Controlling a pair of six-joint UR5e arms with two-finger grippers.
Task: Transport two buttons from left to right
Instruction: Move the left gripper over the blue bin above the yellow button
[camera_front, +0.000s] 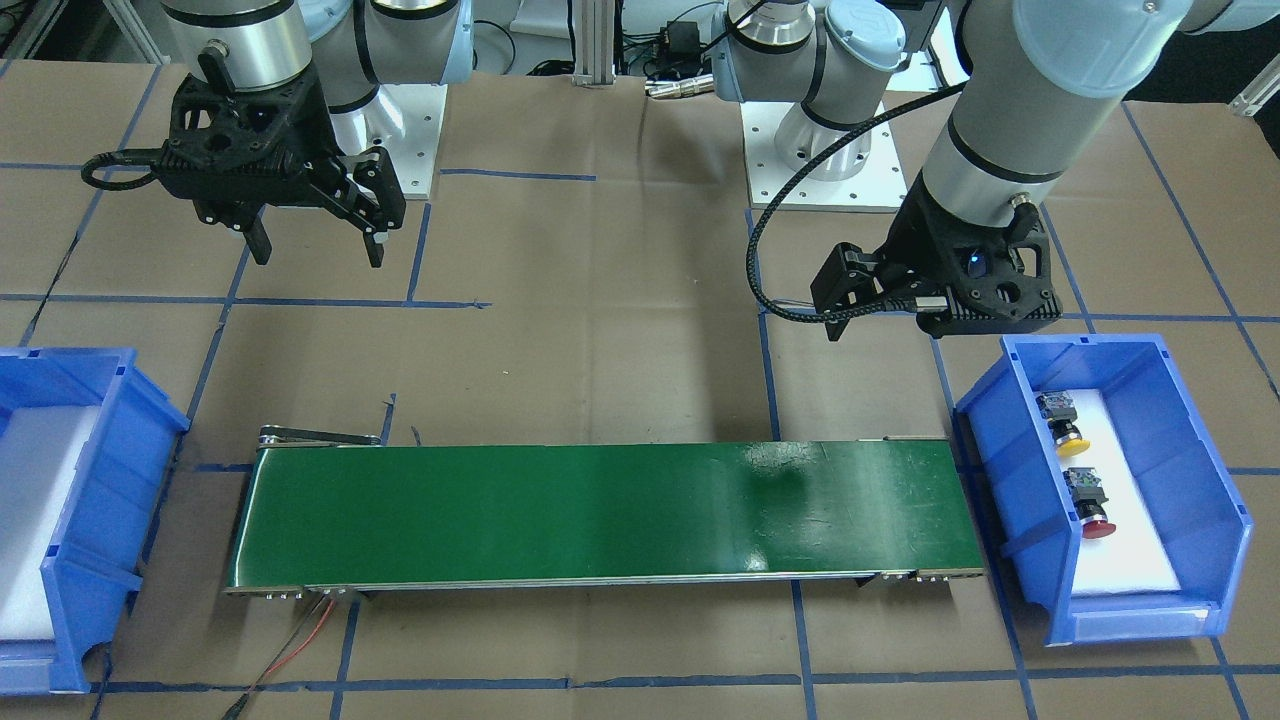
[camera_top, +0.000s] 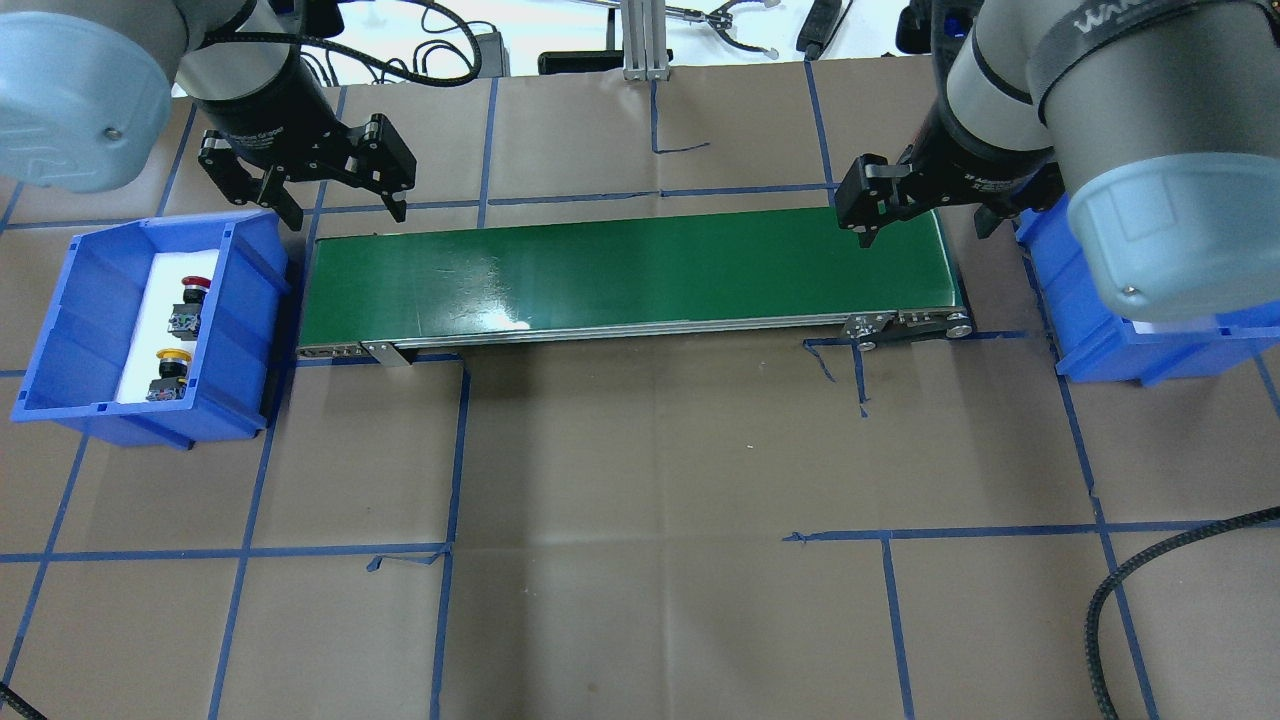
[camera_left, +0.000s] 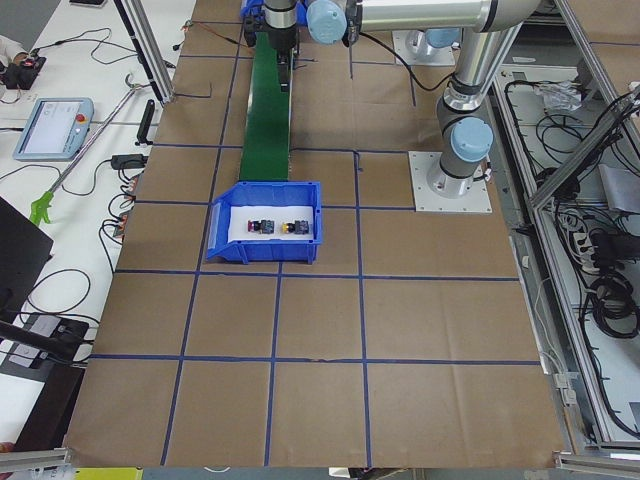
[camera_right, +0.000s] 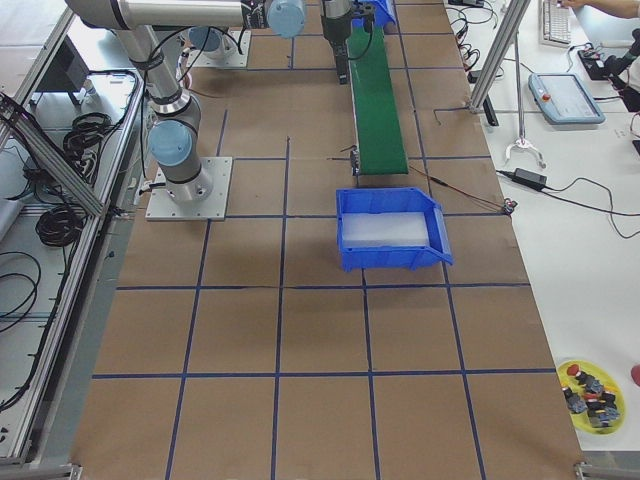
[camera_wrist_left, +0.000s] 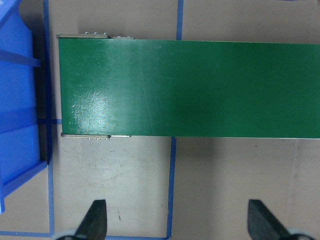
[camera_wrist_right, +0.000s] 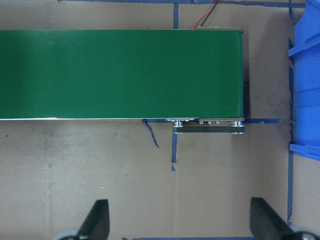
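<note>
Overhead view, lower frame: brown paper over the bench (camera_top: 640, 480), blue tape grid.

Middle left: left bin (camera_top: 255, 340), blue, with a white liner. Both buttons lie in it on their sides. The yellow button (camera_top: 170, 362) is toward the lower end and the red button (camera_top: 192, 290) toward the upper end, with a short gap between them. Neither has started its trip; by my reading the task is at the first pick.

Centre: green belt (camera_top: 630, 275) runs left to right between the bins, nothing on it. The right bin (camera_top: 1100, 340) at middle right is mostly hidden under the right arm.

Upper left, just past the belt's left end: left fingers (camera_wrist_left: 96, 220) are spread wide, holding nothing, and hang over the paper, not over the bin. Upper right, at the belt's right end: right fingers (camera_wrist_right: 97, 220) are likewise spread and hold nothing.

Risks, as judged:
- The bin walls are tall and the fingers are spread wide, so a descent off-centre could catch a wall and shift the bin.
- The gap between the buttons is small, so closing on one may knock the other.
- The caps are rounded and the bodies lie sideways. A grip on the cap could slip, and a button set on the belt could roll off its edge.
- If the belt does the carrying, a late catch at the right end drops the button short of the right bin.
</note>
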